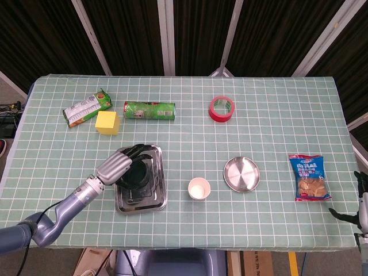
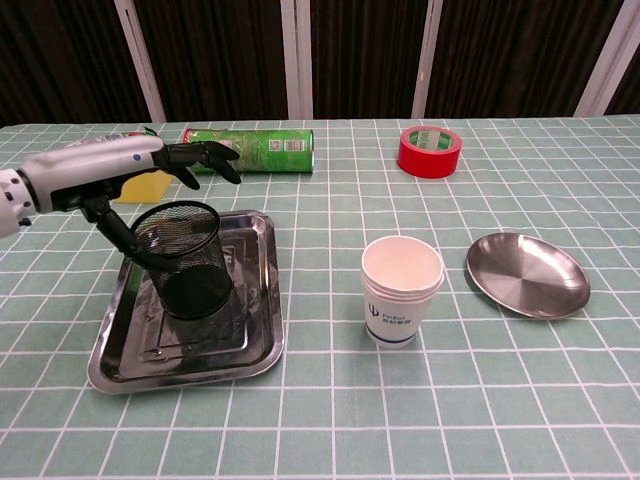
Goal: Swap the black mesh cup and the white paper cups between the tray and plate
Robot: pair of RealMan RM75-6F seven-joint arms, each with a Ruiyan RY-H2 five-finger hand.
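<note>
because the black mesh cup (image 2: 184, 258) stands on the tray (image 2: 258, 340), the left hand (image 2: 120, 170) hovers with fingers spread, holding nothing.

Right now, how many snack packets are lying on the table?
2: a green and white snack packet at the far left beside the yellow block, and a blue snack packet near the right edge. None seem hidden.

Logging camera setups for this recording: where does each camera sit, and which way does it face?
Head view: high up, looking steeply down on the whole table; left hand and forearm show, plus a right-hand sliver at the frame's edge.
Chest view: low at the table's near edge, facing across it; only the left hand shows.
Shared: black mesh cup standing in the rectangular steel tray.
</note>
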